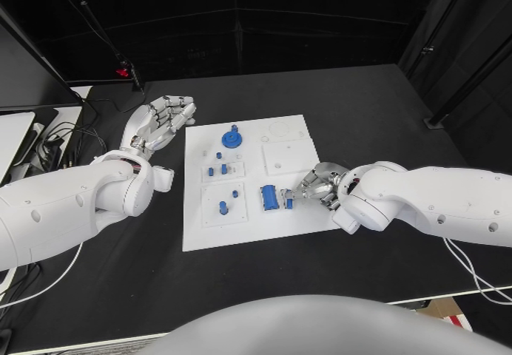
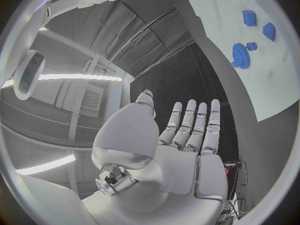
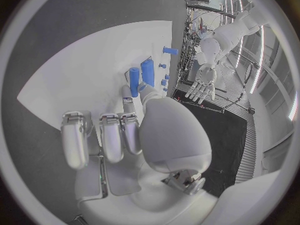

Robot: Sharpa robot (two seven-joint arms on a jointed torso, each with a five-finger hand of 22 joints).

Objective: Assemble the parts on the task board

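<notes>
Fingers of the right hand [image 1: 317, 185] pinch a blue cylinder [image 1: 287, 200] beside the blue block [image 1: 270, 197]; keep it upright while seating, left hand [image 1: 160, 118] spread clear.

The black table [image 1: 352, 103] has a matte top, and a dark curtain [image 1: 267, 29] hangs behind its far edge. A small red-lit device [image 1: 125, 73] sits at the far left corner, near a black pole [image 1: 106, 33] that leans over it. Black cables [image 1: 64, 133] trail off the left side, beside a pale surface [image 1: 13, 140].
</notes>
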